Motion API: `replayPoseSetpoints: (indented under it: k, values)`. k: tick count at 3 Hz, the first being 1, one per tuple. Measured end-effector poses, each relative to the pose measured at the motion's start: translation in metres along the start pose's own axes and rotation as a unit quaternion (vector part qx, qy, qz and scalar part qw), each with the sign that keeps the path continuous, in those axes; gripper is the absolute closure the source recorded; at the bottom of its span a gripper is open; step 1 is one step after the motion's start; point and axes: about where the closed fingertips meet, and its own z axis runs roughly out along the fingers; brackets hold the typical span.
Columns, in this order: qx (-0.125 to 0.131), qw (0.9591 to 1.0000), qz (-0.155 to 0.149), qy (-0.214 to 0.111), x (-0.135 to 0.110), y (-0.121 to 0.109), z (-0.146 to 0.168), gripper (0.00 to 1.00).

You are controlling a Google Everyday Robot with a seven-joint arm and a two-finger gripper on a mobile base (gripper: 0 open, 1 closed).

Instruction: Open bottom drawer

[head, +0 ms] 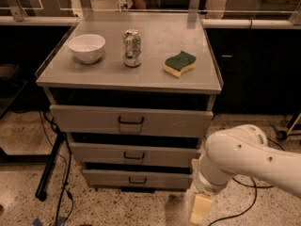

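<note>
Bottom drawer (137,178) shut | arm (244,157) bent downward | tool (201,210) near floor (117,211) beside it, state unclear

the gripper (200,210) hangs low beside the bottom drawer (108,178), close to the speckled floor (136,211).

White rounded plastic robot arm (244,157): smooth glossy shell, bulbous at the joint, with a few small dark recessed screw holes. White ringed wrist collar (209,180): stepped bands with seams. Cream-yellow blocky gripper (200,209): directly beneath the collar, low and right of centre.
</note>
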Motion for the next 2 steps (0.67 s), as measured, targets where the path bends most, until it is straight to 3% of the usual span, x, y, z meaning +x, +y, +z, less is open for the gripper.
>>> replayPoseSetpoints:
  k: [1,2]
  values:
    - [-0.044,0.9990,0.002,-0.014,-0.0108,0.0022,0.0673,0.00]
    - [-0.041,0.9991,0.005,-0.010,-0.0105,0.0058,0.0674,0.00]
